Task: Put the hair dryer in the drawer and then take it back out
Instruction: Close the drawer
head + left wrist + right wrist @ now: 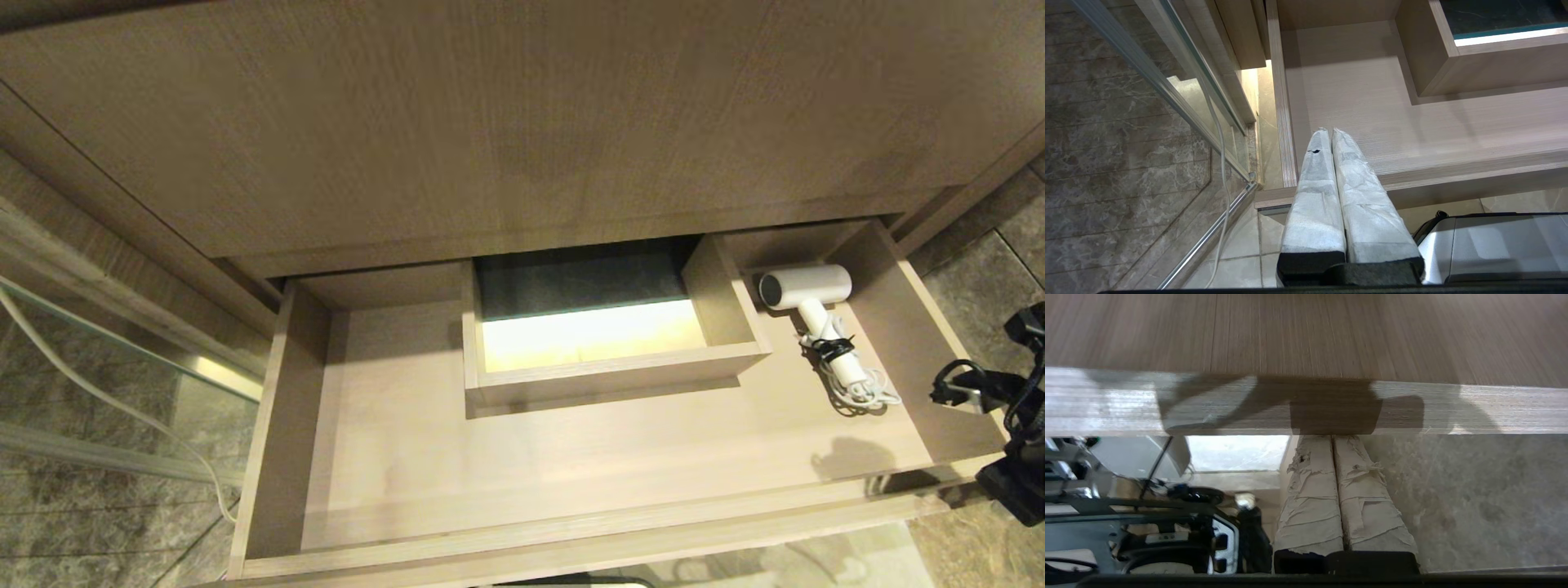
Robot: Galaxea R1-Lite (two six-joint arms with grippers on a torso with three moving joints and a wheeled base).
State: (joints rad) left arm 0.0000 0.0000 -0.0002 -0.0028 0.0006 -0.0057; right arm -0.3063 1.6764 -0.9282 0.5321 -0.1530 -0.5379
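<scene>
The drawer (571, 474) stands pulled out below a tall wood panel, with a boxed cut-out (612, 359) in its middle. The white hair dryer (808, 287) lies in the drawer's far right corner, grey end facing left, with its bundled cord (853, 384) trailing toward the front. My right arm (1008, 408) hangs outside the drawer's right front corner. The right gripper (1333, 437) is shut and empty, its tips at the edge of the drawer's front board (1306, 404). The left gripper (1330, 130) is shut and empty over the drawer's left front corner (1286, 179).
A glass door with a metal rail (220, 376) stands left of the drawer, and a white cable (122, 400) hangs in front of it. Grey tile floor (980, 278) lies on both sides. My base (1494, 245) sits just below the drawer front.
</scene>
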